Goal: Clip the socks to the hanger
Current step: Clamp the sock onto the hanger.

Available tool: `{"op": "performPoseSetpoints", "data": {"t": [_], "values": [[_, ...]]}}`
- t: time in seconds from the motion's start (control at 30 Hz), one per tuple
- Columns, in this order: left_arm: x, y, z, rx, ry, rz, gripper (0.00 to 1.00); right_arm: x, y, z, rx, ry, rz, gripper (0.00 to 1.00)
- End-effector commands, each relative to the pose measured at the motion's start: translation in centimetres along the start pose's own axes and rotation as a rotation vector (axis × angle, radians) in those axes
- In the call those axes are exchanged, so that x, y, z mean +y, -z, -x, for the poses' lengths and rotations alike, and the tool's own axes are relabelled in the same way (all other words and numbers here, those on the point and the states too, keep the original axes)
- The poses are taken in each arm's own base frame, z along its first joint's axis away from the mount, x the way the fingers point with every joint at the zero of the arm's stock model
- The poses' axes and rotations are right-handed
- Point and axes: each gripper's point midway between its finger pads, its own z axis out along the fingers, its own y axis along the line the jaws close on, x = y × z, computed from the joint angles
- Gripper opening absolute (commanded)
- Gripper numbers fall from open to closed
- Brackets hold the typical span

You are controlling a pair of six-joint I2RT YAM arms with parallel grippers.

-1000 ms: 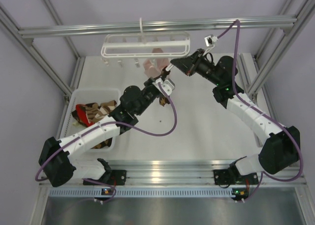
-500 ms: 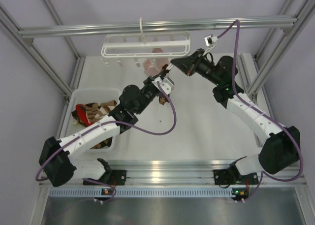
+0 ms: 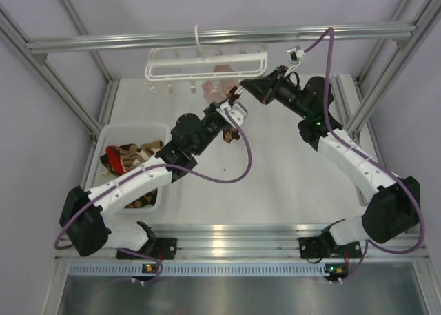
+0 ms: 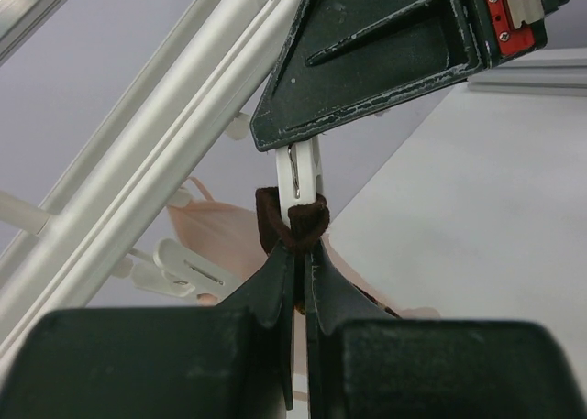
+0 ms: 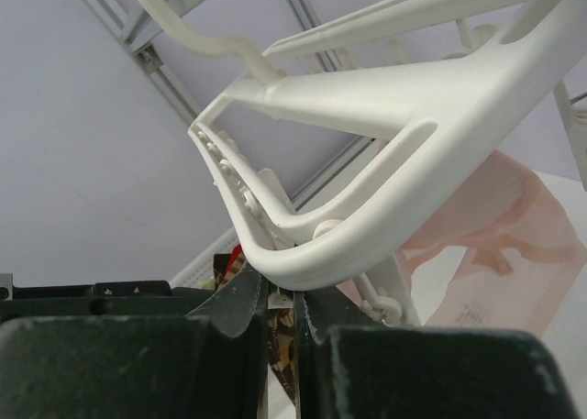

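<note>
Most of the sock (image 4: pixel 292 225) is hidden. In the left wrist view only a small dark brown fold of it shows; the rest is behind the fingers. The left gripper (image 4: pixel 300 254) is pressed tight on that fold, right under a small white clip (image 4: pixel 299 173). The fold touches the bottom of the clip, but I cannot tell if the clip bites it.

The right gripper (image 5: pixel 280 295) is squeezed onto the clip from above, and its black finger covers the clip's top. The clip hangs under the white hanger (image 5: pixel 367 213), whose ends are cut off in the left wrist view. A pale pink cloth (image 4: pixel 215 231) hangs behind, blurry.

From above, the spot where the grippers meet is too small to make out. The white bin (image 3: pixel 131 128) at the left of the table (image 3: pixel 275 170) holds more socks (image 3: pixel 131 155) in a brown and tan heap, with something red.
</note>
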Motion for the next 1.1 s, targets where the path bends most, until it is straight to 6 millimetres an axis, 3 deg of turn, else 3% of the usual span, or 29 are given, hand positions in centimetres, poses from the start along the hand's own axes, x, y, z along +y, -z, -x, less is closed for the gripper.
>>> {"op": "performPoseSetpoints", "data": {"t": [0.0, 0.33, 0.93, 1.07], "values": [[3.0, -0.6, 5.9, -0.171, 0.046, 0.069, 0.00, 1.6, -0.1, -3.1, 0.128, 0.000, 0.047, 0.00], [1.8, -0.9, 6.0, -0.161, 0.071, -0.005, 0.00, 0.0, -0.2, -2.9, 0.120, 0.060, -0.038, 0.00], [2.8, -2.0, 6.8, -0.169, 0.074, 0.034, 0.00, 1.3, -0.2, -3.7, 0.148, 0.063, 0.023, 0.00], [3.0, -1.9, 6.9, -0.170, 0.076, 0.040, 0.00, 1.3, -0.3, -3.9, 0.156, 0.051, 0.025, 0.18]]}}
